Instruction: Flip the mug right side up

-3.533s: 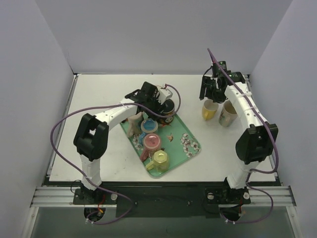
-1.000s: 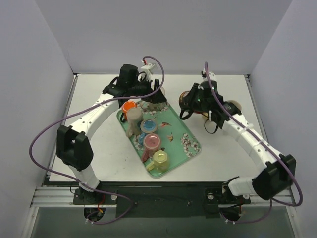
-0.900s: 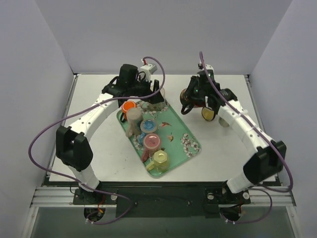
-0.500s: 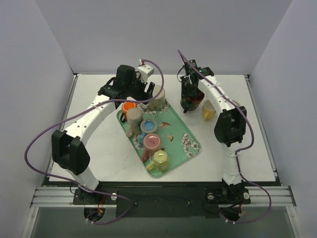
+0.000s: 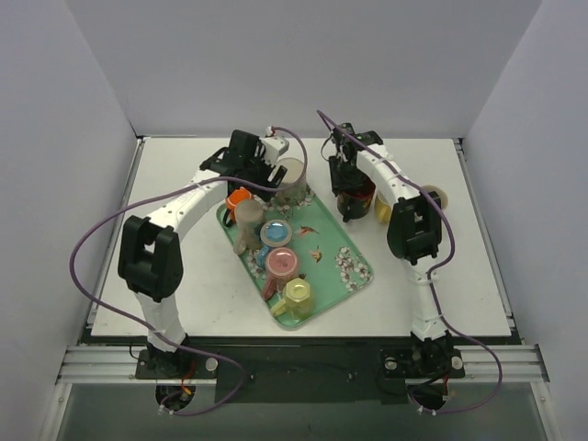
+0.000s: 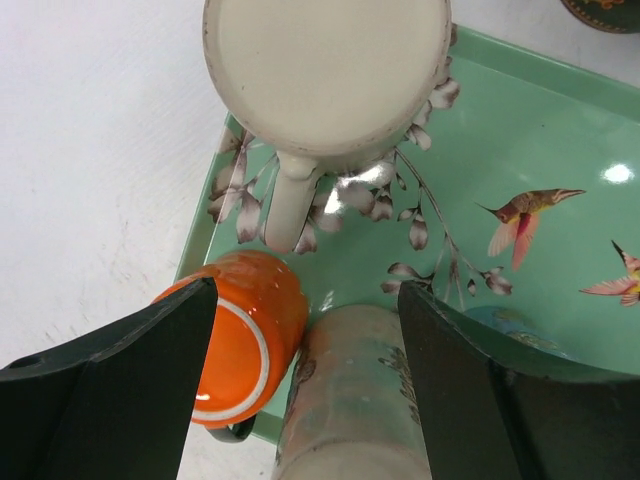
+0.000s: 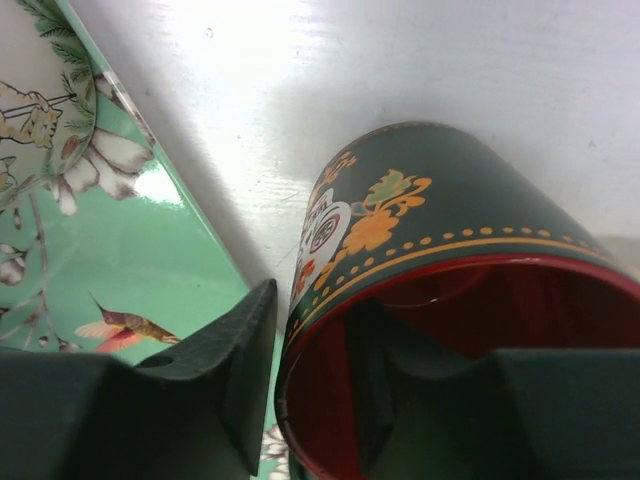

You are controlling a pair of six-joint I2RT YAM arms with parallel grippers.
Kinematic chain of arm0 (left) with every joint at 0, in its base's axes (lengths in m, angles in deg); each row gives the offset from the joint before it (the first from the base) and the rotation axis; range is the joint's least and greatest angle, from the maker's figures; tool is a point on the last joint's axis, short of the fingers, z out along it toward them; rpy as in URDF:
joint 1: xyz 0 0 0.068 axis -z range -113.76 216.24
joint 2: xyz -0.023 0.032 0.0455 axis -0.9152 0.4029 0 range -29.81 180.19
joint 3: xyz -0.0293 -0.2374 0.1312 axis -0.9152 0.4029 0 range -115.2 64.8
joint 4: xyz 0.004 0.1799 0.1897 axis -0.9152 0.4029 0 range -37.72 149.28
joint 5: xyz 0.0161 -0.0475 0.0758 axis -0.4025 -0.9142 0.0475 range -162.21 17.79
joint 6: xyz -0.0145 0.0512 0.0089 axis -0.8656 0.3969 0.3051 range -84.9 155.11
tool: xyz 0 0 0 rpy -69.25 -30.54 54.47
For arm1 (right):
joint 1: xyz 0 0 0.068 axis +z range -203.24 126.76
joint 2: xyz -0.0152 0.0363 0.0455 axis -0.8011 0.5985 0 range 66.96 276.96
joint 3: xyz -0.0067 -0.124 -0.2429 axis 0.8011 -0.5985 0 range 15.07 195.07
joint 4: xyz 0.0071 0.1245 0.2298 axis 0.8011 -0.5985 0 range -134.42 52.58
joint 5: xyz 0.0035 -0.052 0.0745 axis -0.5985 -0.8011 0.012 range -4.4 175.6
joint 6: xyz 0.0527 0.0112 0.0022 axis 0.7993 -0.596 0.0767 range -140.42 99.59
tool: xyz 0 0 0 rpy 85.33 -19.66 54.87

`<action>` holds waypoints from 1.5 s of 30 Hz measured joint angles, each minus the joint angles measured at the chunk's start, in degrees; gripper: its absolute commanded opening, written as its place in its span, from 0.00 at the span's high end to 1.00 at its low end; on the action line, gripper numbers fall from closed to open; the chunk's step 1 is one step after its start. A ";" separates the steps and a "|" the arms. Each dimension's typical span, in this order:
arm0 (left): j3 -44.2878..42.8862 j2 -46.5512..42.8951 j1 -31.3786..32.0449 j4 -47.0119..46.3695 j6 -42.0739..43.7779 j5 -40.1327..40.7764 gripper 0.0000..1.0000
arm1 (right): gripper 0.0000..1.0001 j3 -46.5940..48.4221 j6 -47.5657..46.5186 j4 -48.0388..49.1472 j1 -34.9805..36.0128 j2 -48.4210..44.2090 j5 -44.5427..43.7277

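close under the right wrist, the dark mug has its mouth turned up toward the camera, red inside showing. the right jaws straddle its rim, one finger down inside and the other outside by the painted wall. they stand narrow with the wall between them, but i cannot tell whether they press on it. the mug's foot is hidden, so it only seems to stand on the white tabletop, just beside the long edge of the green tray.

just past the mug, away from the tray, a yellow cup sits partly behind the right arm, with a pale cup further out.

across the tray, the left jaws hang wide apart with nothing between them, above a cream mug that stands base-up at the tray's far end. an orange cup and a tall beige cup sit close by it. further down the tray come a blue cup, a pink cup and a yellow mug.
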 measured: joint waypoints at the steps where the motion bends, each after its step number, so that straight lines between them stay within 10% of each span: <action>1: -0.15 0.61 0.02 0.04 0.33 -0.02 0.17 | 0.57 0.04 -0.17 0.09 -0.02 0.00 -0.31; 14: -7.52 13.88 0.28 0.92 5.57 1.55 0.54 | 0.41 -9.66 -0.52 2.91 -0.13 -13.11 -0.87; 19: -7.76 14.73 0.76 0.92 6.75 1.49 1.00 | 0.41 -18.21 0.15 8.52 -0.11 -26.60 -1.11; 33: -7.85 13.70 0.37 1.31 -3.08 -1.77 1.00 | 0.26 -46.53 1.92 20.63 2.14 -51.87 -3.96; 45: -9.75 8.44 -4.33 3.13 -30.03 -25.31 1.00 | 0.22 -68.94 13.42 48.65 8.35 -72.72 3.93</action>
